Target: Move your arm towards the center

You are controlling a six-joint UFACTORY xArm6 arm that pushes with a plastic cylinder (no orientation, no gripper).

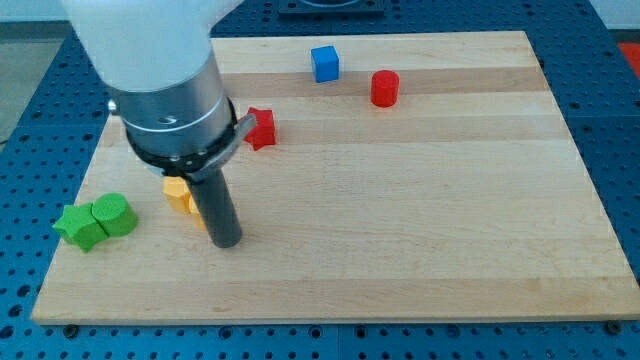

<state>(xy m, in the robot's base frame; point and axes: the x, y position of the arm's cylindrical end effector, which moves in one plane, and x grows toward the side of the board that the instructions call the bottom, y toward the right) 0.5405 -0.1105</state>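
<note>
Rod parked near the board's left edge, centre wide open to the view's right.

My tip [227, 243] sits low on the left part of the wooden board [420, 220]; a bare rod, it grips nothing, but it is touching or just beside the yellow block [181, 194], which is partly hidden behind the rod. Two green blocks [96, 221] huddle against each other at the left edge, the red block [262, 127] peeks out beside the arm's collar, and the blue cube [324, 63] and red cylinder [385, 88] stand near the top edge. Best play, I'd judge: slide straight right and slightly up into the bare middle, peeling away from the yellow without dragging it.
</note>
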